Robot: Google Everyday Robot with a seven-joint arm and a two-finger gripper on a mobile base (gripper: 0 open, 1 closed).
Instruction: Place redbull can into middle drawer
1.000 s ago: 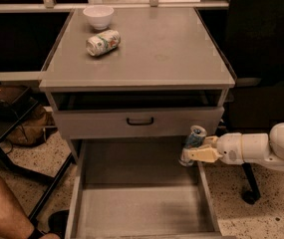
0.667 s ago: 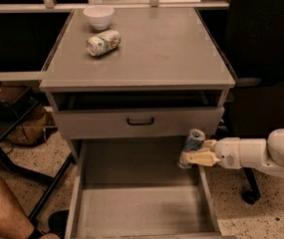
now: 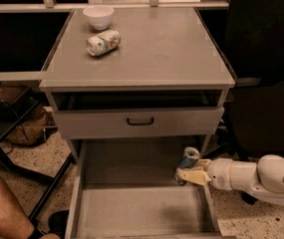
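The redbull can (image 3: 188,162), slim, blue and silver with a silver top, is held tilted inside the open middle drawer (image 3: 141,210), near its right wall towards the back. My gripper (image 3: 190,175) reaches in from the right on a white arm and is shut on the can's lower part, with its tan fingers (image 3: 195,177) around it. The drawer is pulled out wide, with a plain grey floor and low side walls. I cannot tell whether the can touches the floor.
Above it is a grey drawer front with a black handle (image 3: 140,121). On the cabinet top (image 3: 171,49) lie a white-and-green can (image 3: 102,42) on its side and a white bowl (image 3: 98,16). A person's leg (image 3: 2,208) is at lower left.
The gripper has moved left with the can, carrying it from over the drawer's right wall to further inside the drawer.
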